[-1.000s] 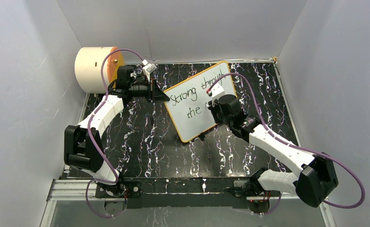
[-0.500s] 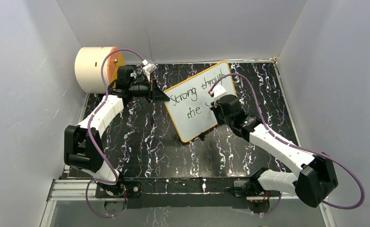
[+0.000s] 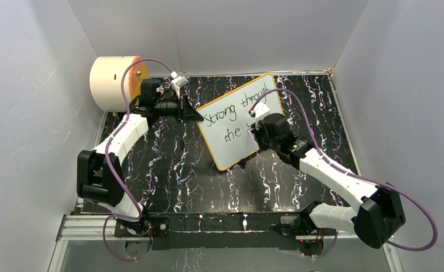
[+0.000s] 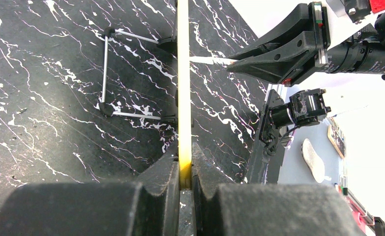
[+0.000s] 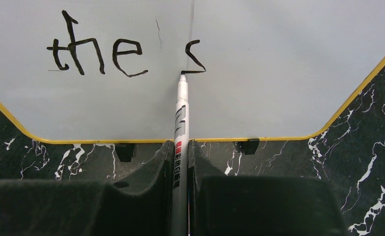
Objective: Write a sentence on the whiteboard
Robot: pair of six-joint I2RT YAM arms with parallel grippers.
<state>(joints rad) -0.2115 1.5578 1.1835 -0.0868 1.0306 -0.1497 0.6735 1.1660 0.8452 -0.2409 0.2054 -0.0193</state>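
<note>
on the whiteboard (image 5: 279, 59), right end effector (image 5: 181, 147) clamps marker (image 5: 182, 108); left end effector (image 4: 184, 160) pinches frame (image 4: 183, 73).

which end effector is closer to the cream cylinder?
Left. The left end effector clamps the whiteboard edge, right of the cylinder; the right end effector is farther right, holding a marker.

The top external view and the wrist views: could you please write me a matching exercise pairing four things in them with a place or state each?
Things:
1. left pincer
2. right pincer
3. marker
4. cream cylinder

Place or state:
A. tip on the white face of the whiteboard
B. far left corner of the table
C. shut on the whiteboard's yellow rim
D. shut on the marker

Pairs: 1-C, 2-D, 3-A, 4-B
</note>
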